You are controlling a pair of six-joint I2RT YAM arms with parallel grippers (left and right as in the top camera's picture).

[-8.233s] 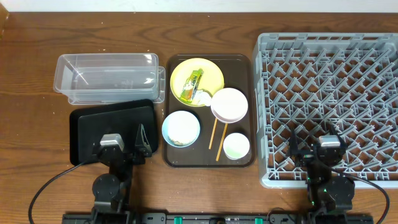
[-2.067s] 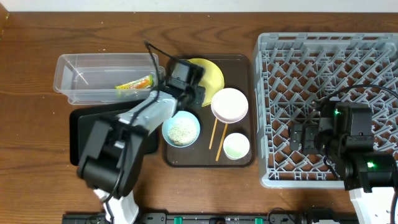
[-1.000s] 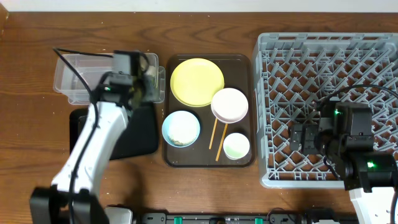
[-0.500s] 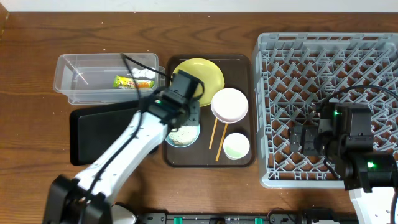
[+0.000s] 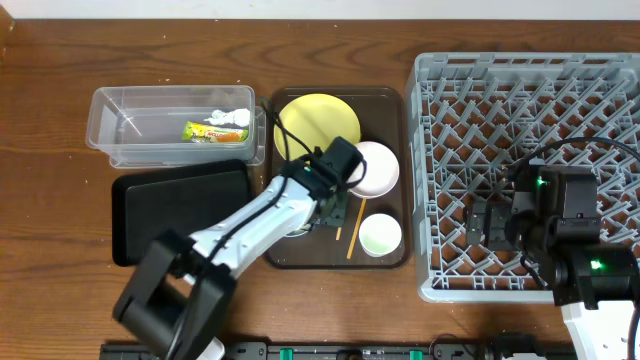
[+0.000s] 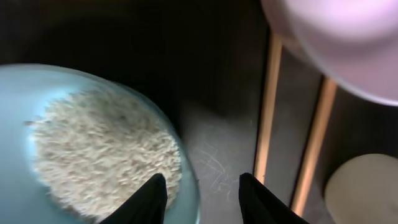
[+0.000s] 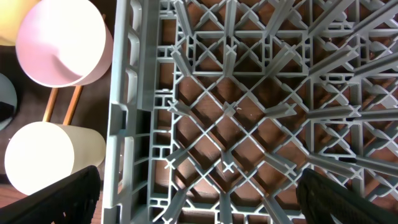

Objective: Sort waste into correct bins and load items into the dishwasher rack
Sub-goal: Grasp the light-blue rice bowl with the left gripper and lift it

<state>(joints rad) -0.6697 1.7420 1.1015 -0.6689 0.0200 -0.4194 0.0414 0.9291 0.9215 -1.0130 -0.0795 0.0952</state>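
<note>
Left gripper [image 6: 206, 198] fingers stand parted and empty above the right rim of the light blue bowl [image 6: 15, 137] of whitish rice scraps [image 6: 106, 149]. Beside it on the dark brown tray [image 6: 211, 68], two wooden chopsticks [image 6: 266, 112] lie parallel, long axis front-to-back. Half a second ago it hung further left. The right gripper [image 7: 202, 202] is spread wide and empty over the grey plastic crate [image 7: 249, 93].

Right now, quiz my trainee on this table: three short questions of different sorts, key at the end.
1. True or false: the snack wrapper lies in the clear tub.
2. How many chopsticks lie on the brown tray? A one, B two, C four.
3. Fill in: the left gripper, above the rice scraps, has its jaws ____ (open or shut).

Key: 1 true; 2 B; 3 open.
</note>
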